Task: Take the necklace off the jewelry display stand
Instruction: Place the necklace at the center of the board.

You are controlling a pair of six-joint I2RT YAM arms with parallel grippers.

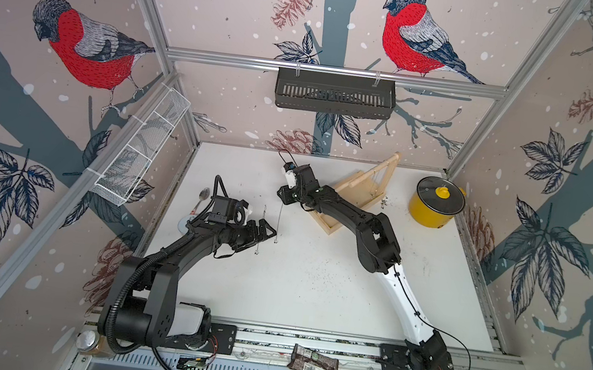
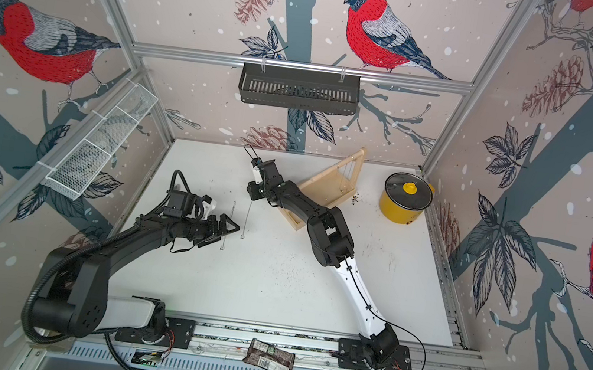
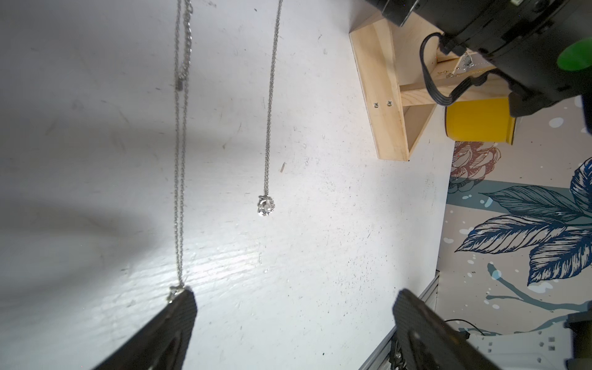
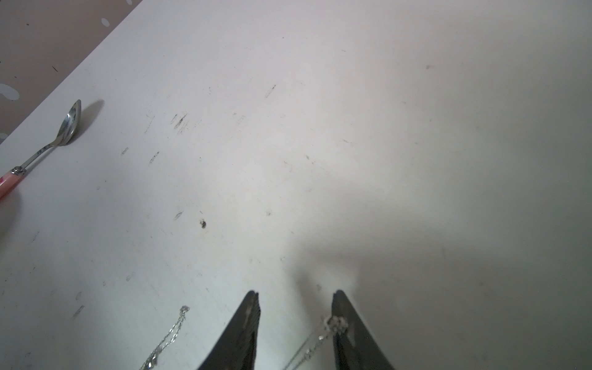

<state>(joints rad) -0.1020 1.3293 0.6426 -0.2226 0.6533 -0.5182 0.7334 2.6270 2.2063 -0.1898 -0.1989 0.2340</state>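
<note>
Silver pendant necklace (image 3: 271, 102) — off the jewelry display stand (image 1: 363, 196), lying straight on the white worktop (image 1: 314, 274) near its tray; right end effector (image 4: 294, 293) narrowly parted over one chain end, left end effector (image 3: 294, 294) wide, empty — release step judged in hand; next, lift clear without snagging.

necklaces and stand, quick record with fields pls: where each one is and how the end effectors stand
jewelry display stand: upright at the back, a thin chain hangs from its crossbar
left end effector: open, empty
right end effector: jaws apart, gripping nothing
pendant necklace: flat on the table, off the stand, far end between the right end effector's fingers
second necklace: flat on the table beside it, near the left end effector
</note>
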